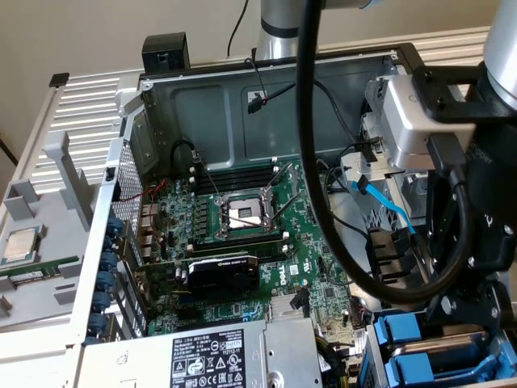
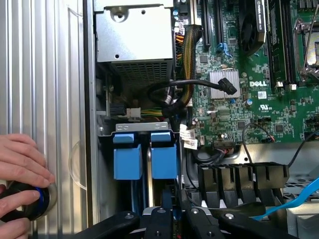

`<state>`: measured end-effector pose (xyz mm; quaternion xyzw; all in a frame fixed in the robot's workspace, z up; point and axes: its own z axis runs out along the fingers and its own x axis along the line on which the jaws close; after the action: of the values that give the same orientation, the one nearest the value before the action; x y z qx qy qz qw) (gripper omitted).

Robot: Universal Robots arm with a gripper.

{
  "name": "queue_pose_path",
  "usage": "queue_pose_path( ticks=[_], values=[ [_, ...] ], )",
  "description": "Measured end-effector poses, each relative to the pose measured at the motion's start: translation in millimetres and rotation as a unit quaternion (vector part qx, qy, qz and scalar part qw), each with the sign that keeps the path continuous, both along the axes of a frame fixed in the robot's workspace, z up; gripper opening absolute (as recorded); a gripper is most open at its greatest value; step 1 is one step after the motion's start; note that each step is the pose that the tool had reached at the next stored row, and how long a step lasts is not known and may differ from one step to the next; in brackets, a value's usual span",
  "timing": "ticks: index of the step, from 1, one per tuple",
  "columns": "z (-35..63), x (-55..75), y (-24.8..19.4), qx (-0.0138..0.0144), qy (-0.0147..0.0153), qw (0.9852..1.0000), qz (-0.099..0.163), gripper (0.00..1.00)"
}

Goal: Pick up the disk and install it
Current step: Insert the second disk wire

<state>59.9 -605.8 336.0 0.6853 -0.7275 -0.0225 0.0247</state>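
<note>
**Robot arm sets the disk into its slot**

On the exterior view's left, a small chip lies on the grey surface beside the open computer case. In the middle sits the green board. On the exterior view's right, the gripper hangs over two blue carriers.

In the wrist view, a person's hand rests on a black knob. The disk stands in its bay beside the other blue carrier. The fingers are nearly closed, pinching its thin edge.

The disk looks stiff, a bit heavy and easy to hurt. The blue frame seems the safest place to hold.
</note>
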Motion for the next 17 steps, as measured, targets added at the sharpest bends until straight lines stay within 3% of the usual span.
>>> queue_pose_path(
  ticks=[1, 2, 11, 17],
  values=[
    [-0.2, 0.1, 0.0, 0.0002, -0.0001, 1.0, 0.0, 0.18],
    [-0.4, 0.1, 0.0, 0.0004, 0.0, 1.0, 0.0, 0.24],
    [11.3, -0.1, 0.5, -0.0005, 0.0001, 1.0, 0.0, 0.24],
    [12.8, -0.1, 0.5, -0.0005, 0.0001, 1.0, 0.0, 0.24]
  ],
)
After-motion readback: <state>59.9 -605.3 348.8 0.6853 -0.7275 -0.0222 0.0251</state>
